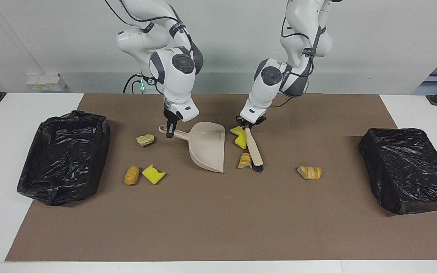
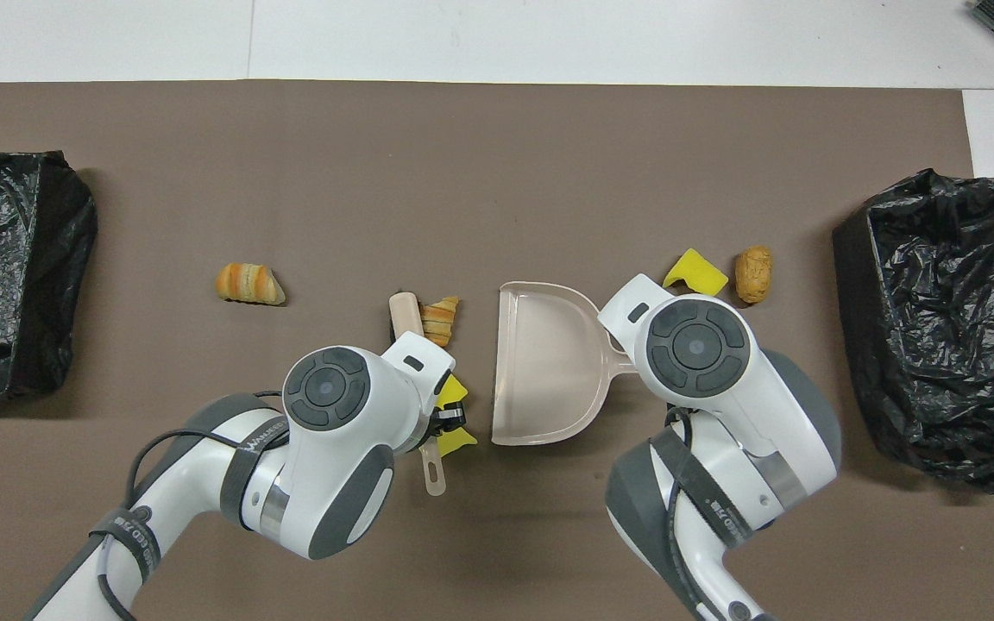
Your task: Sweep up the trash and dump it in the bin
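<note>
Claw on the left [image 1: 246, 128] pinches the brush [image 1: 254, 149] by its handle, bristles down on the worktop [image 1: 218, 220] just beside the dustpan's [image 1: 208, 149] open mouth, while the right claw [image 1: 170, 131] is pressed onto the dustpan handle near the robots. We count seven scraps of trash: three yellow sponge chunks and four bread lumps. Two sponges [image 1: 240, 137] and one bread lump [image 1: 244, 160] sit bunched between brush and pan mouth; one bread lump [image 1: 310, 172] lies well apart toward the left arm's end; a sponge [image 1: 153, 174] and two bread lumps [image 1: 132, 174] [image 1: 145, 140] lie toward the right arm's end, outside the pan. We count two black-lined bins [image 1: 65, 155] [image 1: 408, 167], one brush, one dustpan. We judge the main risk to be scraps slipping past the pan's corners, since the bunch is spread along the brush's length and the bread lump sits near the pan's farther corner. A light sponge could also ride up over the lip or wedge beneath it, nudging the pan if the right claw holds it loosely. The stray lumps need separate passes.
</note>
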